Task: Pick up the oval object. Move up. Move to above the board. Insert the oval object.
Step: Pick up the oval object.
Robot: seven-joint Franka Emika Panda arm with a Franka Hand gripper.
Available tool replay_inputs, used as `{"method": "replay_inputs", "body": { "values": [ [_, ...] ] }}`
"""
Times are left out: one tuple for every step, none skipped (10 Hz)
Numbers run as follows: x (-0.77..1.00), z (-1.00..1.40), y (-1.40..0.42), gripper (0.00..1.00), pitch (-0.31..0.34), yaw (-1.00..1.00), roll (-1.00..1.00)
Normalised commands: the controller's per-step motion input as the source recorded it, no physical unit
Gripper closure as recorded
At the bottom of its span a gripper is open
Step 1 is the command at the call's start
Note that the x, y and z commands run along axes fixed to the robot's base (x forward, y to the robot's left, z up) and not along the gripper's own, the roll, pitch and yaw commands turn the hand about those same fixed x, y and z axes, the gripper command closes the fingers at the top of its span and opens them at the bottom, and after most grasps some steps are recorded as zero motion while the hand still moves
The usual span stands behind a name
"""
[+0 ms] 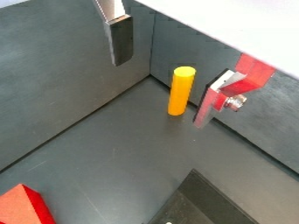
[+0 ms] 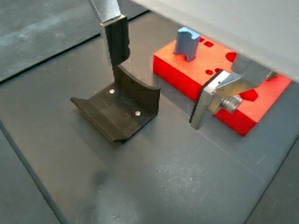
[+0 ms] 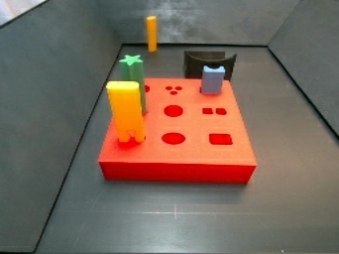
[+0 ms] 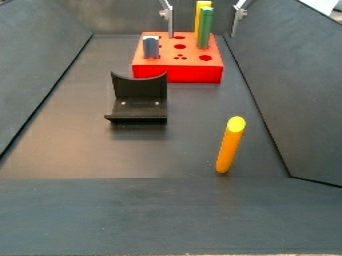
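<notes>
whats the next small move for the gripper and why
Probably drop the gripper down over the oval object. In a wrist view its fingers stand apart with nothing between them, not yet above the peg, which stands upright on the floor, far from the board.

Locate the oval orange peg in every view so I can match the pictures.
Wrist view: the oval orange peg stands on the floor, beyond the open claw.
Wrist view: not in it.
Side view: peg far back, behind the red board.
Side view: peg in front, right.
Shared landmark: the fixture.
</notes>
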Motion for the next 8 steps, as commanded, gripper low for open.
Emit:
{"method": "replay_inputs", "body": {
  "values": [
    [0.0,0.0,0.19,0.0,0.0,0.09,0.0],
    [0.0,0.0,0.35,0.0,-0.001,0.72,0.0],
    [-0.05,0.0,0.25,0.0,0.0,0.95,0.0],
    [-0.05,-0.01,0.24,0.0,-0.013,0.96,0.0],
    [-0.07,-0.09,0.24,0.0,-0.037,0.98,0.0],
    [-0.07,-0.09,0.24,0.0,-0.041,0.98,0.0],
    [-0.07,-0.1,0.24,0.0,-0.041,0.99,0.0],
    [-0.07,-0.13,0.21,0.0,-0.039,1.0,0.0]
  ]
}}
